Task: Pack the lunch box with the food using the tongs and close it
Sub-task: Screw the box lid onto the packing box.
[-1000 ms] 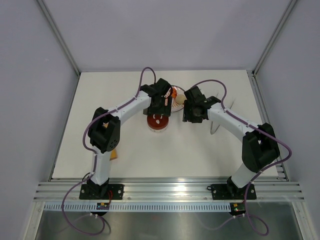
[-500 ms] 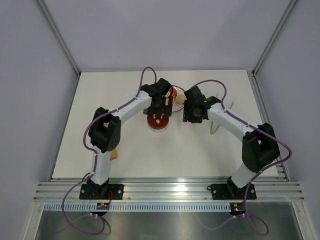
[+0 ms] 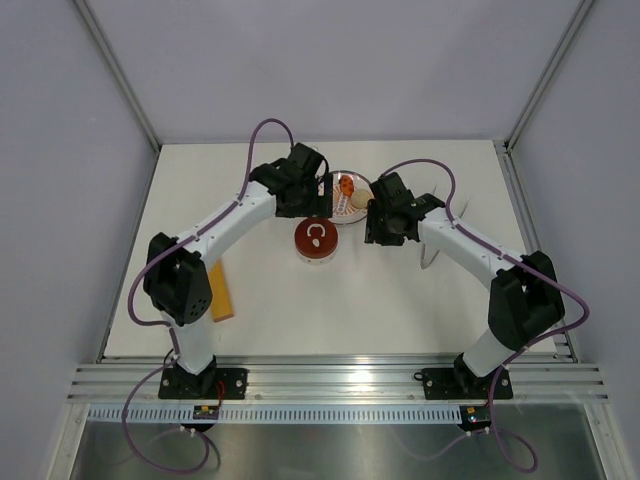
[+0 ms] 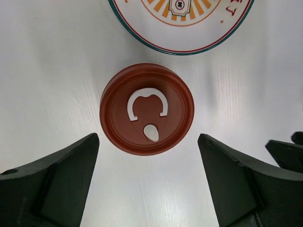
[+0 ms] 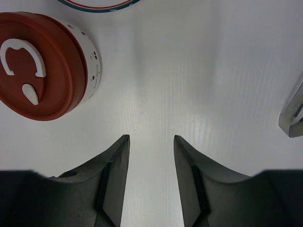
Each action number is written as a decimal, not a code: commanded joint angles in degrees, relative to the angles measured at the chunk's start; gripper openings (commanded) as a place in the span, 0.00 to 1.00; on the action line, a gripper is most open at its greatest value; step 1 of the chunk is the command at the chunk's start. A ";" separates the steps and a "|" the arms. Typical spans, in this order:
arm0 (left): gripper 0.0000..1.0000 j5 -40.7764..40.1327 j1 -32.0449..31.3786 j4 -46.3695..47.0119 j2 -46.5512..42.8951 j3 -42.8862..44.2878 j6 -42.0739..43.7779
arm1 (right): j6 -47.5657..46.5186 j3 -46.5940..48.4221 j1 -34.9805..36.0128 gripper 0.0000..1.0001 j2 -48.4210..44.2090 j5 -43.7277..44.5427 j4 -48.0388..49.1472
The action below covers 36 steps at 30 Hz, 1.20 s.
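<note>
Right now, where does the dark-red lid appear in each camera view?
Top external: the lid near the picture's centre.
Left wrist: the lid in the centre.
Right wrist: the lid in the upper left corner.
Shared landmark: the patterned plate, just beyond the lid in every view.

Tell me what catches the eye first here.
The dark-red lid with its white curl, shut on the lunch box at mid-table. The left gripper hangs open above it, one finger to each side, touching nothing. Just behind sits the patterned plate with food pieces on it.
</note>
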 commanded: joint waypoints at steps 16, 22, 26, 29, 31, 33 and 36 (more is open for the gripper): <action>0.84 -2.42 -1.93 0.97 10.17 4.07 -3.65 | 1.79 -0.40 1.10 0.49 0.57 -5.58 5.24; 0.81 -4.01 -1.93 1.67 11.84 4.95 -3.30 | 1.88 -0.84 1.19 0.49 0.74 -5.76 5.42; 0.76 -3.48 -1.85 1.85 12.98 5.66 -3.30 | 1.88 -0.66 1.10 0.49 0.92 -5.76 5.33; 0.71 -3.13 -1.85 2.03 13.16 5.74 -3.39 | 1.88 -0.75 1.01 0.49 1.01 -5.76 5.33; 0.68 -3.22 -1.85 1.85 13.25 6.01 -3.13 | 1.88 -0.75 1.10 0.49 1.09 -5.76 5.24; 0.63 -3.48 -1.93 1.68 13.16 6.10 -2.87 | 1.88 -0.84 1.10 0.48 1.09 -5.76 5.42; 0.53 -3.65 -1.85 1.59 12.63 6.10 -2.60 | 1.88 -0.75 1.10 0.49 1.18 -5.76 5.33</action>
